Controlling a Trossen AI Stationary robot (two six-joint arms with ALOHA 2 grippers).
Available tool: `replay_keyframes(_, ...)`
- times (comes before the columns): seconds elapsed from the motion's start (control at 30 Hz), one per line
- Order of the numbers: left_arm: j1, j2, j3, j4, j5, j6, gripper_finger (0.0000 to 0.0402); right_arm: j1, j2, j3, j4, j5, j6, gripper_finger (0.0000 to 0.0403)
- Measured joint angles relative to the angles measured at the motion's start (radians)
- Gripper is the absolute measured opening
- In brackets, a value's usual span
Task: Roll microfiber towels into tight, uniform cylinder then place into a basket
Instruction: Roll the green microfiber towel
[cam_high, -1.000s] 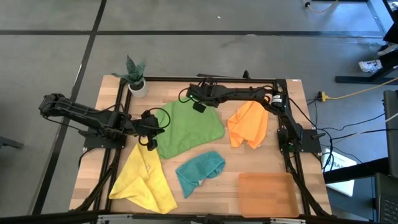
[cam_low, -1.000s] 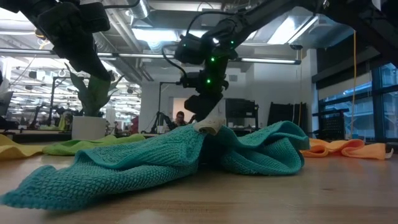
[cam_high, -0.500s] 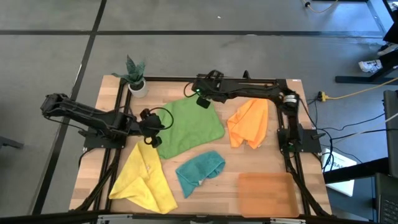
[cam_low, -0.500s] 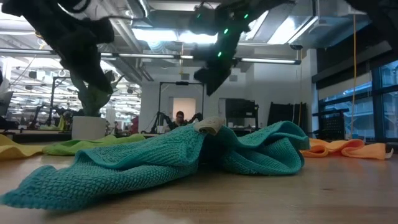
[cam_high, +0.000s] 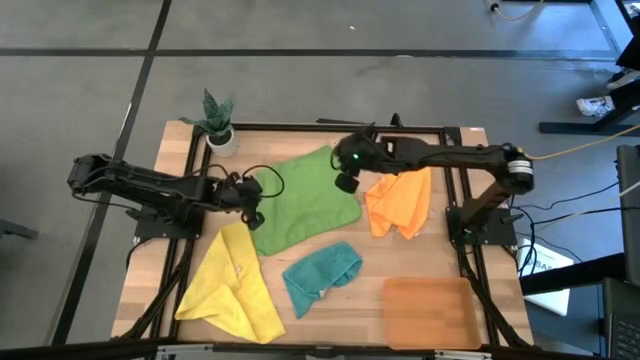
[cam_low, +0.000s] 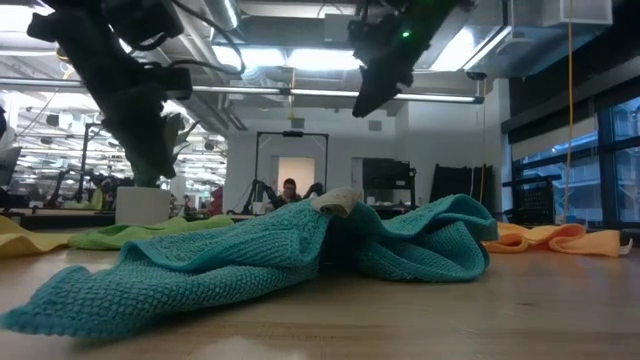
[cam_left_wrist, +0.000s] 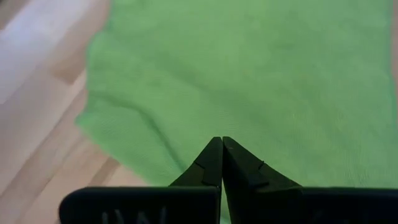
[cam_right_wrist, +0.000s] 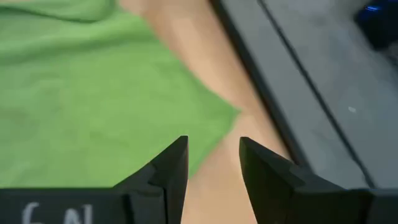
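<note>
The green towel (cam_high: 305, 200) lies spread flat in the table's middle. My left gripper (cam_high: 254, 207) is shut, slanting down at the towel's left edge (cam_left_wrist: 124, 143). Nothing shows between its fingers (cam_left_wrist: 221, 155). My right gripper (cam_high: 347, 178) hangs open, raised over the towel's far right corner (cam_right_wrist: 227, 112), holding nothing. The orange towel (cam_high: 398, 200) lies crumpled to the right. The teal towel (cam_low: 300, 250) is bunched near the front, and the yellow one (cam_high: 232, 285) lies at the front left. The basket (cam_high: 432, 312) sits at the front right. My left gripper's shut fingertips (cam_left_wrist: 221, 142) point slanting down from the table's left over the green towel, just inside its left edge. They do not touch the cloth, which lies flat there.
A small white plant pot (cam_high: 220, 138) stands at the far left corner. A black frame rail (cam_right_wrist: 292, 74) runs along the table's edges. Bare wood (cam_high: 350, 320) shows between the teal towel and the basket.
My right gripper has risen from low over the green towel's far edge and swung toward the table's right, staying open. My left gripper has crept a little toward the green towel's left edge and sunk. The towels have kept still.
</note>
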Motion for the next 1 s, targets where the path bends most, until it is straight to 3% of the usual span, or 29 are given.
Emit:
replay_keyframes(0.13,-0.012,0.000,0.000,0.004,0.016,0.052,0.0003,0.029,-0.055,-0.080,0.046,-0.134,-0.034,0.0146)
replay_keyframes(0.3,-0.012,0.007,0.000,-0.009,0.015,0.050,0.0011,0.058,-0.087,-0.144,0.089,-0.212,-0.072,0.0146)
replay_keyframes(0.73,-0.010,0.019,-0.001,-0.025,0.010,0.027,0.0078,0.098,-0.087,-0.160,0.122,-0.215,-0.133,0.0145)
replay_keyframes(1.0,-0.010,0.082,-0.048,-0.015,0.008,0.027,0.0080,0.098,-0.087,-0.160,0.141,-0.215,-0.146,0.0146)
